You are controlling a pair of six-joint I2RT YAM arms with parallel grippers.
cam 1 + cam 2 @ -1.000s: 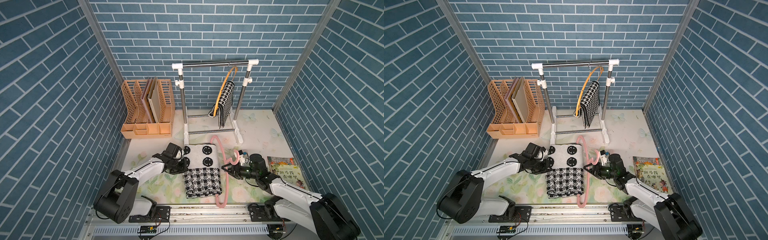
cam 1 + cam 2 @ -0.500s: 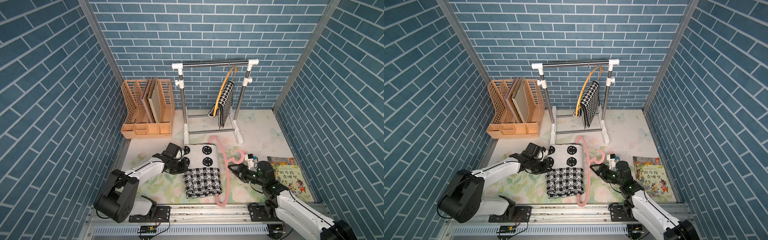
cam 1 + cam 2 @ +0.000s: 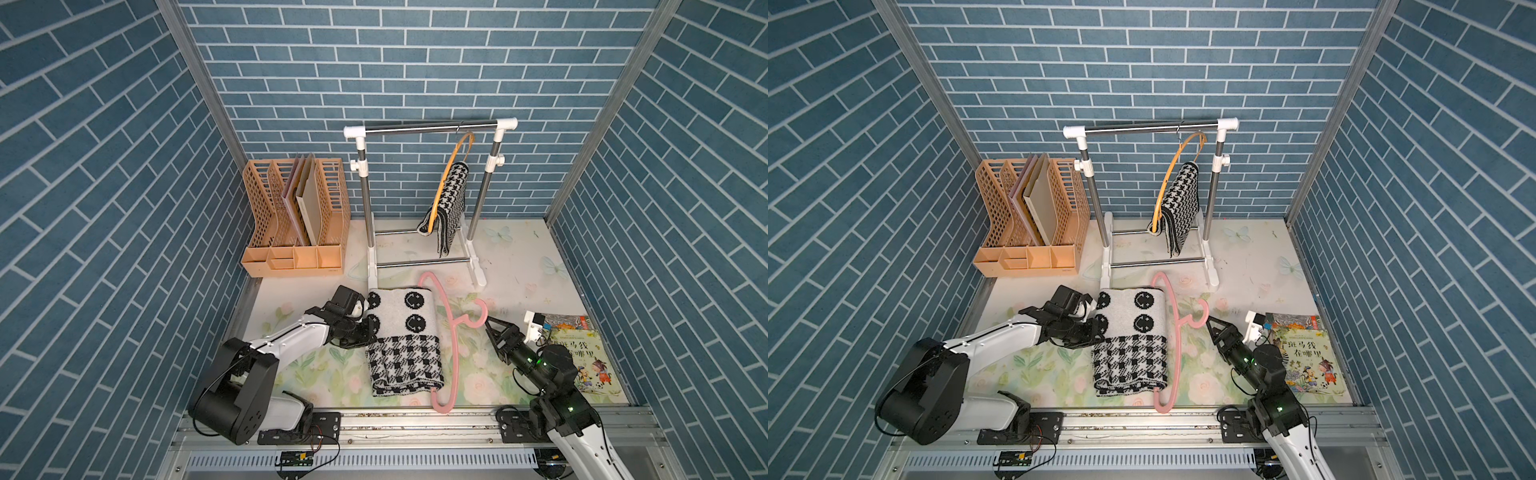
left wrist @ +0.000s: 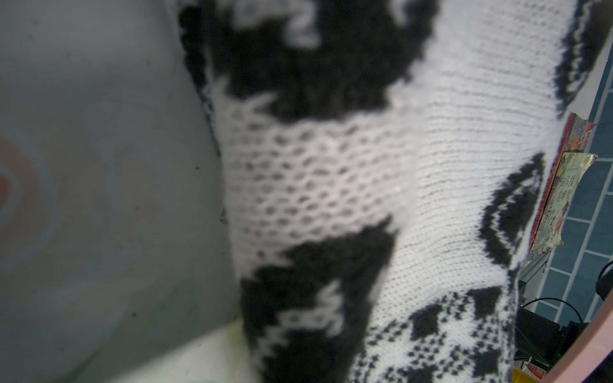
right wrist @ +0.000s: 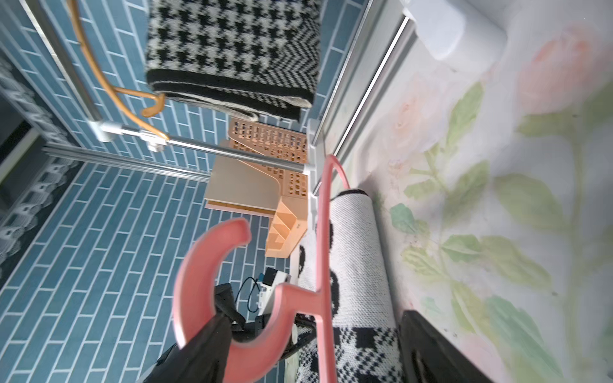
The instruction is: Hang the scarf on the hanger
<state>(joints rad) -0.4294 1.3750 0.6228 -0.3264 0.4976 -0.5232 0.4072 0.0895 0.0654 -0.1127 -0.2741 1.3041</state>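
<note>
Blue brick walls box in a flowered tabletop (image 3: 519, 266). On it, the right gripper (image 3: 491, 326) has its jaws spread wide and holds nothing. A second ago they were half closed at the neck of the pink hanger (image 3: 456, 357). They have since opened and drawn back toward 2 o'clock, and the tips now sit just short of the hook (image 3: 482, 316), not touching it. In the right wrist view the hook looms just ahead of the dark fingers (image 5: 205, 351). The hanger has barely shifted. I read this as a release, perhaps to take a better hold on the hook, so the hanging is not finished.

The left gripper (image 3: 365, 328) remains closed on the 9 o'clock edge of the scarf (image 3: 403, 332), and knit fills its wrist view. The scarf lies folded flat mid-table. The hanger's curve runs along its 3 o'clock edge, and the lower end comes out from under the cloth at 5 o'clock. Whether the scarf wraps a bar underneath, I cannot tell.

The left arm is bent, with its elbow raised out to the left of its base at 7 o'clock. The right arm is folded back over its base at 5 o'clock, with the forearm aimed toward 10 o'clock.

At 12 o'clock stands a rack (image 3: 430, 128) carrying another scarf (image 3: 451, 199) on an orange hanger (image 3: 446, 174). A file holder (image 3: 291, 232) sits at 10 o'clock and picture books (image 3: 582, 353) at 3 o'clock.
</note>
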